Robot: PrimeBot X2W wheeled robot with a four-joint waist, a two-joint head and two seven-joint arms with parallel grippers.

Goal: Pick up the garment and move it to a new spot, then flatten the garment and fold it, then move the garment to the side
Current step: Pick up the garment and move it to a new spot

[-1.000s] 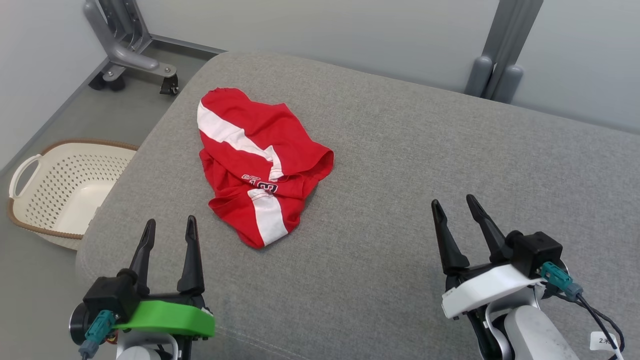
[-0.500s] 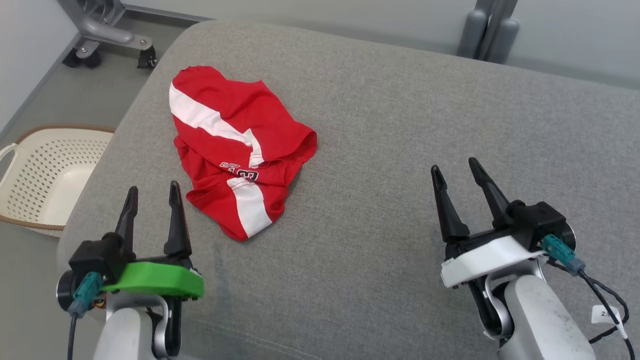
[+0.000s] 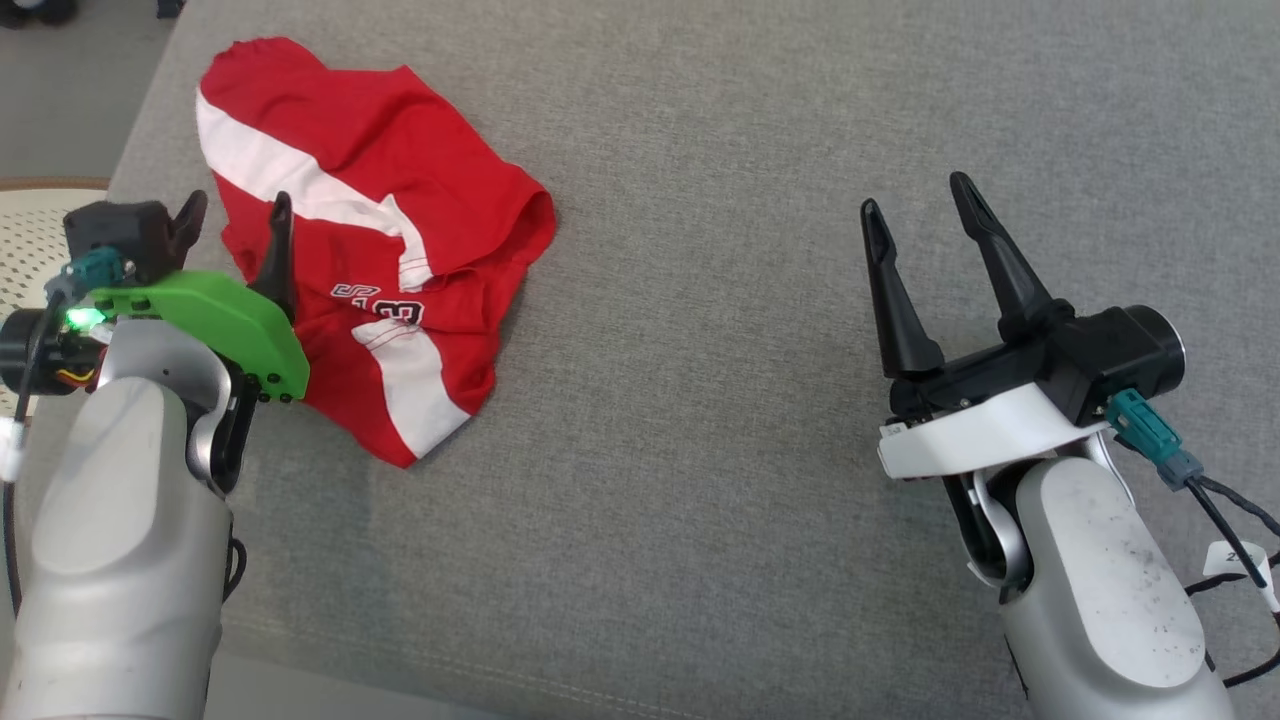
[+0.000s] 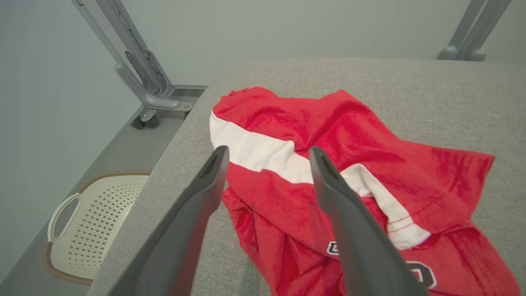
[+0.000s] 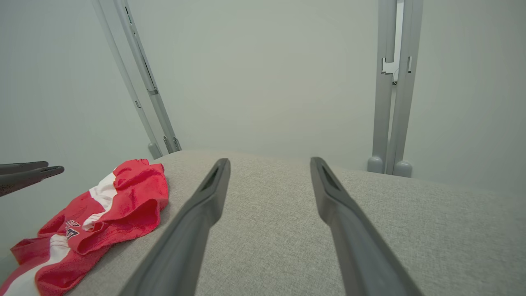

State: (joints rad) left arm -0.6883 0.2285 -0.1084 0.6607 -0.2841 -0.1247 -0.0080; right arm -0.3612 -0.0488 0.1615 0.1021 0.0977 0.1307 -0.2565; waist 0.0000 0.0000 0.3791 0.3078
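The garment [image 3: 400, 190] is a crumpled red piece with white stripes and dark lettering, lying on the left part of the grey cushioned surface [image 3: 700, 420]. My left gripper [image 3: 238, 205], on a green mount, stands open over the garment's left edge. In the left wrist view the left gripper [image 4: 268, 150] straddles the white stripe of the garment [image 4: 349, 135] with nothing pinched between its fingers. My right gripper [image 3: 915, 195] is open over bare cushion, far right of the garment. In the right wrist view, the right gripper [image 5: 269, 160] points at the wall and the garment [image 5: 123, 197] lies at the lower left.
A cream perforated basket [image 4: 94, 222] sits on the floor left of the cushion, its rim [image 3: 40, 185] at the head view's left edge. Grey metal frame legs [image 4: 144, 90] stand behind the cushion, and another frame post [image 5: 390, 102] stands by the wall. The left gripper's fingertips [image 5: 28, 169] show at the right wrist view's left edge.
The head camera has tipped down, shifting the whole picture. My left gripper has moved forward from the near-left cushion to the garment's left edge. The garment lies as before.
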